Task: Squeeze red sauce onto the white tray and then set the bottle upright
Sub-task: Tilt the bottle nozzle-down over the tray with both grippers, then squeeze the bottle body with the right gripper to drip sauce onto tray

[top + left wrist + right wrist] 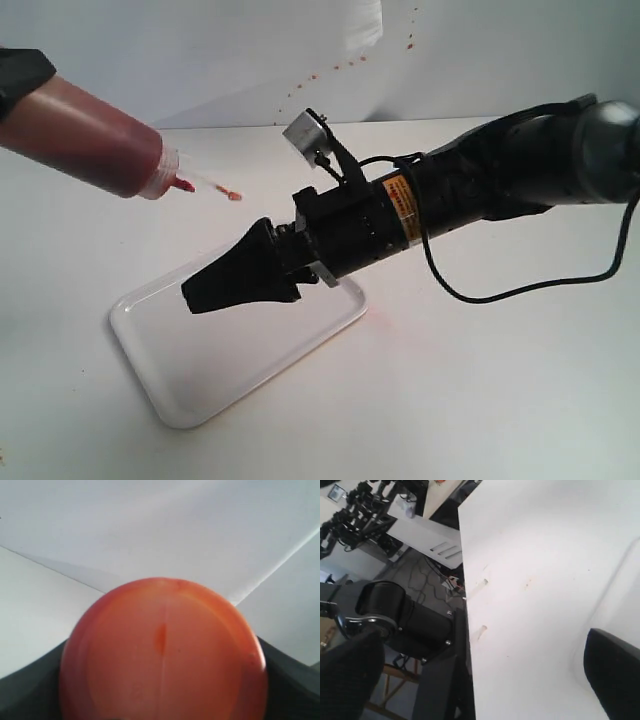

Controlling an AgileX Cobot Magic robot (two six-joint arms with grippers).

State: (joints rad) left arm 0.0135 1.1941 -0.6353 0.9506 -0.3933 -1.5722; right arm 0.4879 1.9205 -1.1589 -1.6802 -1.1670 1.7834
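Observation:
The bottle [95, 135], translucent orange-red with dark red sauce inside, is held tilted high at the far left. Its clear nozzle [175, 182] points down and right, toward the white tray [250, 345], and the tethered tip cover [231, 194] dangles off it. My left gripper [22, 72] is shut on the bottle's rear; the bottle's round base [162, 655] fills the left wrist view between dark fingers [292, 680]. My right gripper [205, 292] hovers open well above the tray's far part, with nothing between its fingers [615, 675]. No red sauce blob shows on the tray.
A faint pinkish smear [385, 315] marks the table just right of the tray. Small red specks [340, 65] dot the white back wall. The right arm's black cable [470, 292] loops over the table. The table edge [465, 630] shows in the right wrist view.

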